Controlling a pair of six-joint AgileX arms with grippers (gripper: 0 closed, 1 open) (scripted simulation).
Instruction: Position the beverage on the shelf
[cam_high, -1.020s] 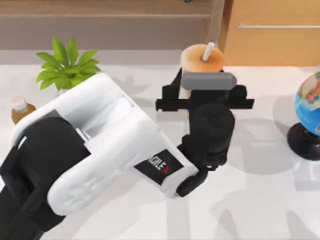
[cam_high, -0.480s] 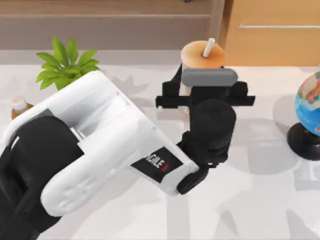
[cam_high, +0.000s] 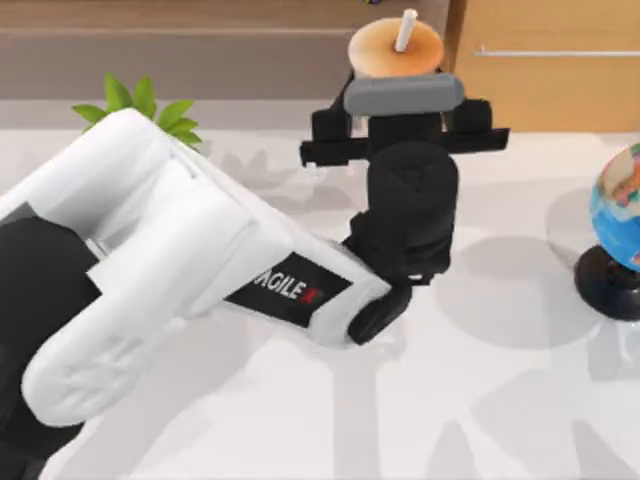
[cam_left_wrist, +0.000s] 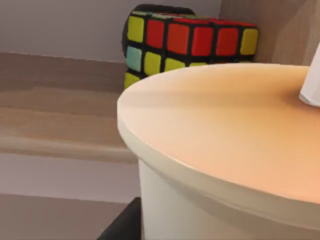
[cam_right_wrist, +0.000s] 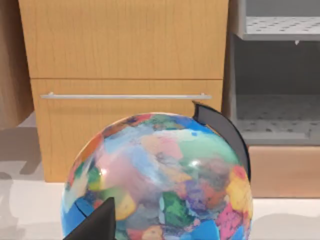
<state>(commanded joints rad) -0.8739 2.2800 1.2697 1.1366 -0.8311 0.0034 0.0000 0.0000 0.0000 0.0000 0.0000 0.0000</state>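
Peach-tan milk tea cup (cam_high: 394, 47) with its white straw (cam_high: 405, 30) sits at the shelf (cam_high: 200, 45) edge, just beside the upright side post (cam_high: 436, 30). Your left gripper (cam_high: 400, 95) is clamped on the cup's sides, arm reaching across the white surface (cam_high: 480, 400). Left wrist view: cup lid up close, a Rubik's cube (cam_left_wrist: 190, 42) behind it on the shelf. Right gripper (cam_right_wrist: 97, 225): can't tell its state; it's parked facing the globe (cam_right_wrist: 157, 177) and the orange-wood cabinet (cam_right_wrist: 125, 50).

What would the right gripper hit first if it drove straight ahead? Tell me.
Probably the globe: in the right wrist view it sits directly ahead of the right gripper, with the orange-wood cabinet behind it. How near the globe is cannot be judged.
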